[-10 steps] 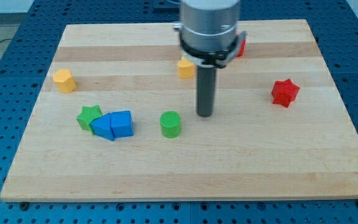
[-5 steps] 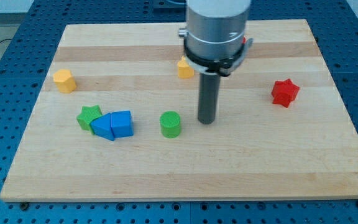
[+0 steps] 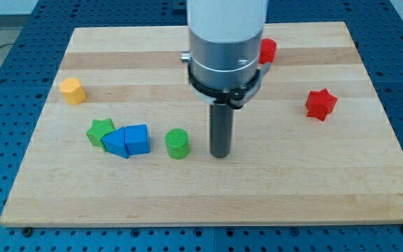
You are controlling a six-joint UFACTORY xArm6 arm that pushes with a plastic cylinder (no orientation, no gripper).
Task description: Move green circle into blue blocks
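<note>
The green circle [image 3: 177,143] stands on the wooden board [image 3: 292,175], a short gap to the right of two blue blocks [image 3: 127,140] that touch each other. My tip [image 3: 220,155] rests on the board to the right of the green circle, with a narrow gap between them. A green star [image 3: 99,131] touches the blue blocks on their left side.
A yellow block [image 3: 72,91] sits at the view's left. A red star [image 3: 320,103] sits at the right. A red block [image 3: 267,50] shows near the top, partly behind the arm. The arm's body hides part of the board's upper middle.
My tip has moved left and toward the view's bottom. The green circle has slid left, closer to the blue blocks. The yellow block near the top middle is now hidden by the arm.
</note>
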